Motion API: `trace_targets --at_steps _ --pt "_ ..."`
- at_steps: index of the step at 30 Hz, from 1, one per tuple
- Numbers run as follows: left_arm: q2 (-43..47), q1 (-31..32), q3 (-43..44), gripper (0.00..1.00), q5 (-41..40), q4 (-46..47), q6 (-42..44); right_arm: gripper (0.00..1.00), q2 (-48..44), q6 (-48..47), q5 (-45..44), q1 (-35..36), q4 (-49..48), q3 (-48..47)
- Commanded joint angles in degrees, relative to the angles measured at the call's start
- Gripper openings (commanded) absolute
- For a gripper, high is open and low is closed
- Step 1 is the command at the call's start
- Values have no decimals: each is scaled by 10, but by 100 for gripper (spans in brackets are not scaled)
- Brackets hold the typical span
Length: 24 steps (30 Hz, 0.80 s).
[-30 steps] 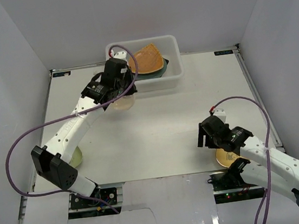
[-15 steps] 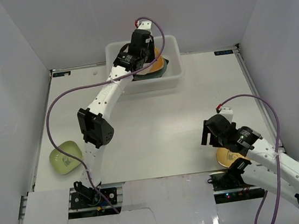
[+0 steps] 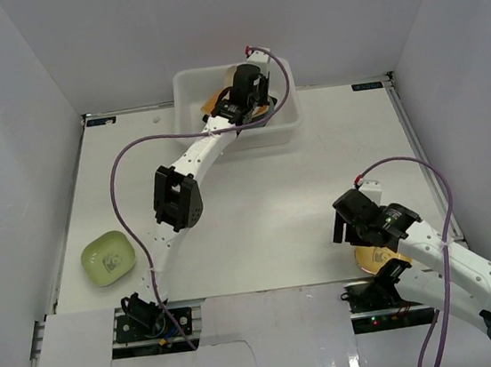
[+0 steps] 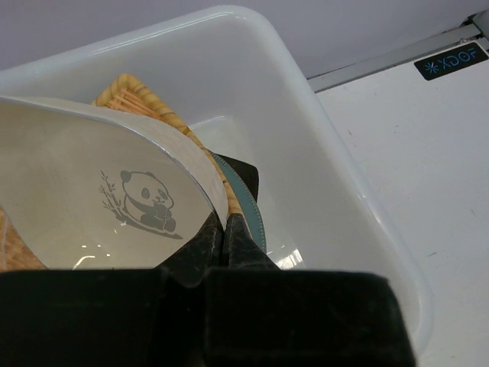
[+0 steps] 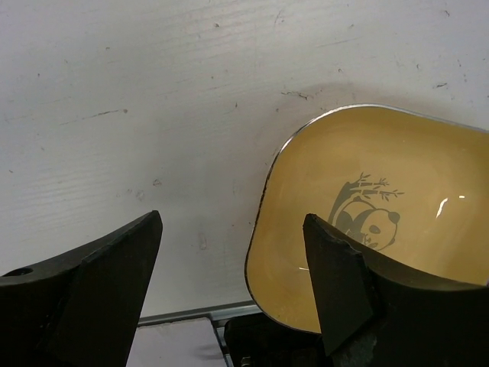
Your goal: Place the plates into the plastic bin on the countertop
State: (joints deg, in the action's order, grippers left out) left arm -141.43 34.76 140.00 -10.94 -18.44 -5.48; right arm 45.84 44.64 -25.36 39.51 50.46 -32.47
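White countertop (image 3: 258, 209): plastic bin (image 3: 279, 132) far centre, green plate (image 3: 108, 258) near-left, yellow plate (image 5: 428, 183) near-right.

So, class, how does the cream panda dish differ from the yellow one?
The cream dish is pinched at its rim by the left gripper, over the plastic bin; the yellow dish lies flat on the countertop, beneath the open right gripper. Both carry a panda print.

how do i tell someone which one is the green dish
Start at the white table and go to its near left corner, left of the left arm's base. The pale green dish lies there alone; the only other loose one, the yellow dish, sits near right.
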Motion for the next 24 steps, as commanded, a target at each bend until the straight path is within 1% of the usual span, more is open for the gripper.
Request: trace_targets --at_steps 1,4,5,7,8,10,11,12,13,14,15,16,17,18,19,20,22,23,24 --pt "-4 -7 21 1 22 80 36 80 3 30 -7 0 25 -5" --pt "-22 -15 20 13 34 92 42 79 9 42 1 1 22 6" --pt "-24 -17 19 21 34 93 41 77 10 46 1 0 20 9" --pt "-25 -22 15 34 36 97 32 74 14 51 1 0 9 15" --pt "-21 -24 6 51 38 100 29 70 15 53 -1 1 5 18" --pt "-3 -25 -3 65 41 106 25 66 19 55 -3 0 -8 28" --pt "5 -25 -10 73 42 106 23 61 21 55 -2 0 -12 29" --pt "15 -25 -14 85 43 106 21 58 26 55 -3 0 -17 32" --pt "39 -25 -18 90 44 105 19 54 29 54 -3 0 -21 35" --pt "54 -24 -28 94 44 104 17 47 31 52 -2 0 -33 36" --pt "69 -24 -34 98 45 102 16 44 37 48 0 1 -41 41" --pt "103 -25 -42 98 46 100 13 40 41 41 1 0 -49 43" --pt "123 -25 -61 98 48 96 11 33 49 35 -1 0 -68 44" --pt "141 -25 -73 98 49 95 10 30 55 31 -3 0 -76 44" --pt "179 -25 -83 98 50 91 8 27 61 20 -4 0 -85 43" --pt "197 -25 -94 98 47 78 6 20 67 12 -6 0 -105 42" --pt "247 -24 -125 98 43 62 -1 12 88 -3 -12 0 -125 33" --pt "264 -25 -134 98 39 37 -12 8 95 -23 -13 0 -144 27" --pt "278 -27 -150 98 38 19 -24 8 107 -37 -13 0 -154 18"
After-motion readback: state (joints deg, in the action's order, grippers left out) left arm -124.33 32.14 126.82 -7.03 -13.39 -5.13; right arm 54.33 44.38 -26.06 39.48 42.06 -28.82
